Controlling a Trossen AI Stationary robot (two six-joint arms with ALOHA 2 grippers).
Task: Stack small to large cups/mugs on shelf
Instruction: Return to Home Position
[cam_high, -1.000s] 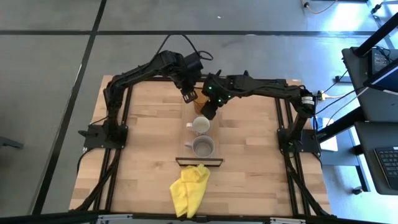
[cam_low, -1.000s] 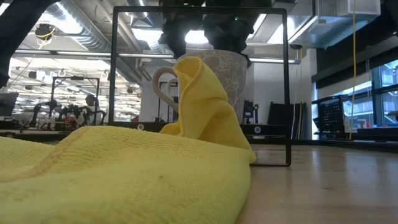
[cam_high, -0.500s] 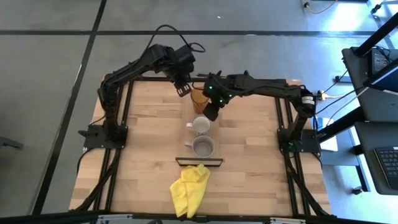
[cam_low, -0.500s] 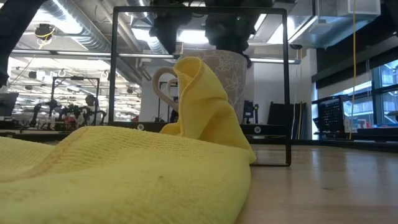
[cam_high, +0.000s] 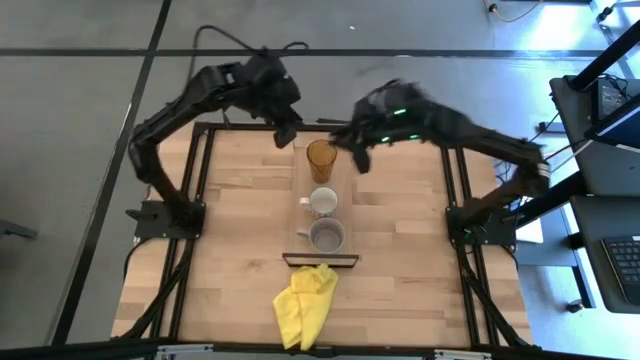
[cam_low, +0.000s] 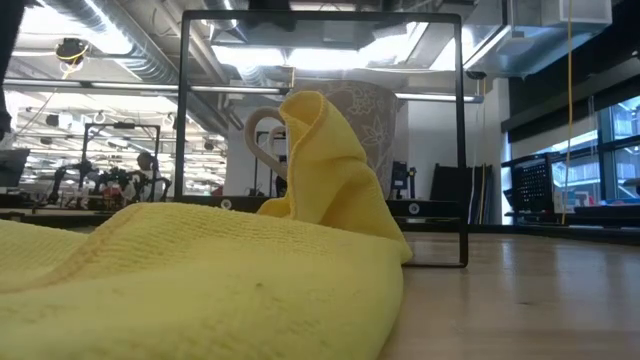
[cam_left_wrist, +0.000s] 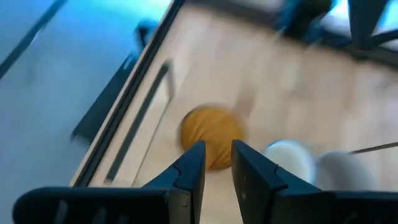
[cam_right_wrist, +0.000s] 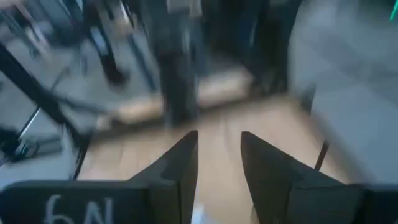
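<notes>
Left pincer (cam_high: 284, 136): fingers parted, empty
Right pincer (cam_high: 358, 160): fingers parted, empty
Tumbler (cam_high: 321, 158): between both pincers, touching neither (about equally near)

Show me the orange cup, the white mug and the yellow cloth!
orange cup (cam_high: 320, 159): high view, inside its open top.
white mug (cam_high: 324, 201): high view, inside its open top.
yellow cloth (cam_high: 303, 306): high view, middle of its crumpled folds.

Table (cam_high: 230, 230): shelf plank (cam_high: 321, 181) bearing amber tumbler (cam_high: 320, 158), white mug (cam_high: 322, 201), grey mug (cam_high: 327, 237) in row; yellow cloth (cam_high: 305, 300) nearby.
</notes>
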